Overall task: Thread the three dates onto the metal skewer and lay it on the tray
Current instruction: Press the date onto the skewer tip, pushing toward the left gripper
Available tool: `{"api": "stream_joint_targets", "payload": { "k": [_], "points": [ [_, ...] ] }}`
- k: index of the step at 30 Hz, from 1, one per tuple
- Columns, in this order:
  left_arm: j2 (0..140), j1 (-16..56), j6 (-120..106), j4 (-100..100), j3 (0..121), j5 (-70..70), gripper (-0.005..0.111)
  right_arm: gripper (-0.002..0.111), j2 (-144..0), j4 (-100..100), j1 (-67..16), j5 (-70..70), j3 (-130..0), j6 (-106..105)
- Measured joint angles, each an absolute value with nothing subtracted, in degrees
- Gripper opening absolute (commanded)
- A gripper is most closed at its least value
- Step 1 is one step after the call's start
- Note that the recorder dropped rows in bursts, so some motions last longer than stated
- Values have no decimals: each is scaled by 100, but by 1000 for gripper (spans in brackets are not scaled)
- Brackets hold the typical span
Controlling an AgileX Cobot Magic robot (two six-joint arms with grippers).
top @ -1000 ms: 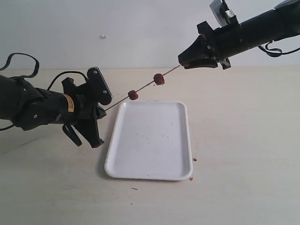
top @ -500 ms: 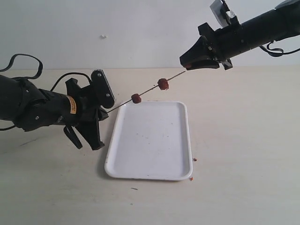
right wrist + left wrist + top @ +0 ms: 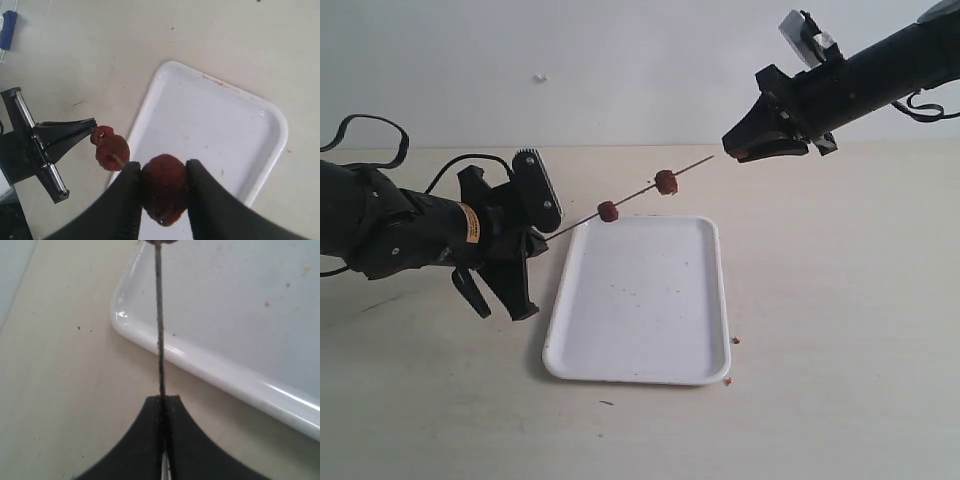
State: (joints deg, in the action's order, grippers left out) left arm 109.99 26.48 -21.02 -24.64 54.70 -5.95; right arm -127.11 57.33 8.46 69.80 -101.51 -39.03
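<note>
My left gripper is shut on the low end of the metal skewer, which slants up to the right above the far end of the white tray. Two dates sit threaded on the skewer. My right gripper hovers just beyond the skewer's free tip. It is shut on the third date, which the fingers mostly hide in the exterior view. In the left wrist view the skewer runs out from the closed left gripper across the tray rim.
A few reddish crumbs lie on the table by the tray's near right corner, and dark specks dot the tray floor. A blue-and-white object lies at the table's edge. The left arm's cable loops at the far left.
The right gripper has drawn back to the right and a little down, off the skewer tip, still with its date. The left gripper has shifted the skewer slightly down and to the right.
</note>
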Motion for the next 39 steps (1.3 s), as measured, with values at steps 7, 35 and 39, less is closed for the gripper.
{"api": "stream_joint_targets", "payload": {
  "k": [7,35,39],
  "points": [
    [10999,2648,-2102,-2499,5470,-606,0,30,-12711,5721,786,6980,-10151,-3837],
    [10999,2707,-2060,-3008,5470,-674,0,30,-12711,5550,512,6935,-10151,-3780],
    [10999,2721,-2046,-3181,5470,-848,0,30,-12711,5551,512,6973,-10151,-3780]
  ]
}}
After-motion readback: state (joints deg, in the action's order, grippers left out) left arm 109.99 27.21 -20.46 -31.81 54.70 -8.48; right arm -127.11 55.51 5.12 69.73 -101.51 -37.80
